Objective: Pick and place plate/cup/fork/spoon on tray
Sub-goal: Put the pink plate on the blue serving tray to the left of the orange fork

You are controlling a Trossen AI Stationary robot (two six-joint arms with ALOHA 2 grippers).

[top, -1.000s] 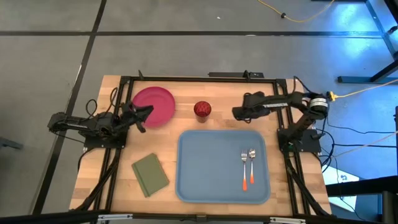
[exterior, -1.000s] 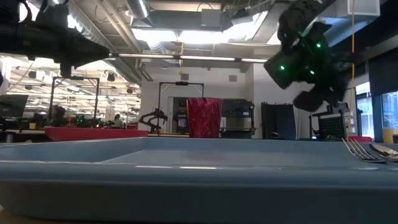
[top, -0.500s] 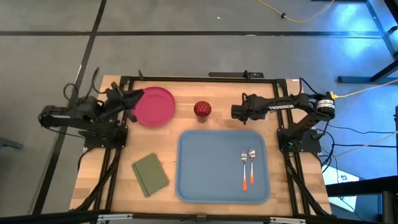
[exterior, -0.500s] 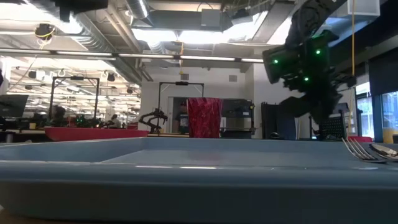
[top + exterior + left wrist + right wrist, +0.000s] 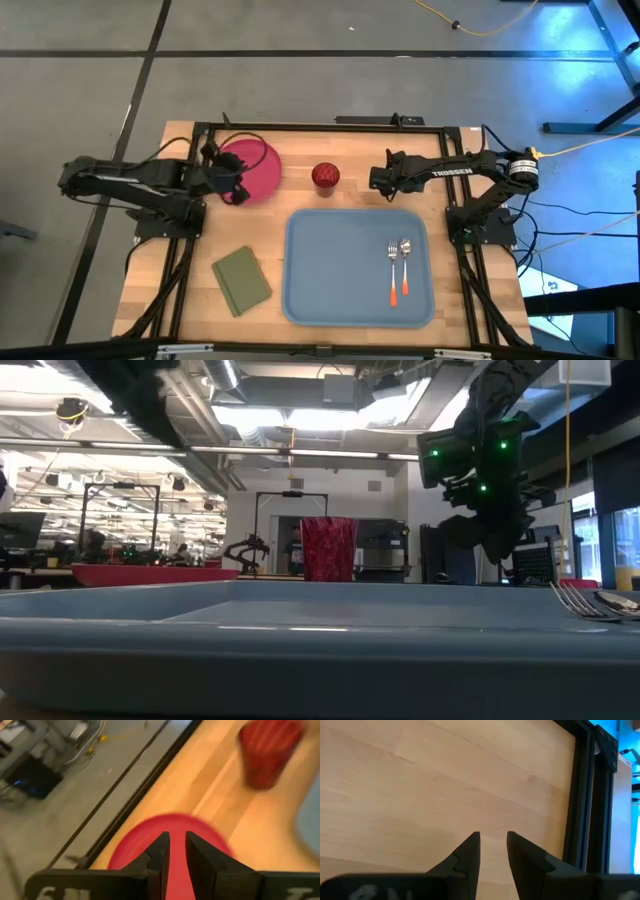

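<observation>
The magenta plate (image 5: 258, 168) lies flat on the table at the far left. It also shows in the left wrist view (image 5: 145, 837). My left gripper (image 5: 237, 189) hovers above the plate's near left part, its fingers (image 5: 197, 852) a narrow gap apart, touching nothing. The dark-red cup (image 5: 325, 176) stands upright beyond the tray's far edge. The fork (image 5: 393, 270) and spoon (image 5: 405, 262) lie side by side on the right half of the light-blue tray (image 5: 330, 270). My right gripper (image 5: 375, 181) hangs right of the cup, narrowly open and empty, over bare wood (image 5: 420, 795).
An olive-green square (image 5: 241, 280) lies on the table left of the tray, near the front. A black frame rail (image 5: 330, 125) runs along the table's far edge and down both sides. The tray's left half is bare.
My left gripper has drawn back toward the table's far left corner and risen, then swung back over the plate's near left part. My right gripper has drifted a little toward the cup. The plate, cup, fork and spoon have stayed where they were.
</observation>
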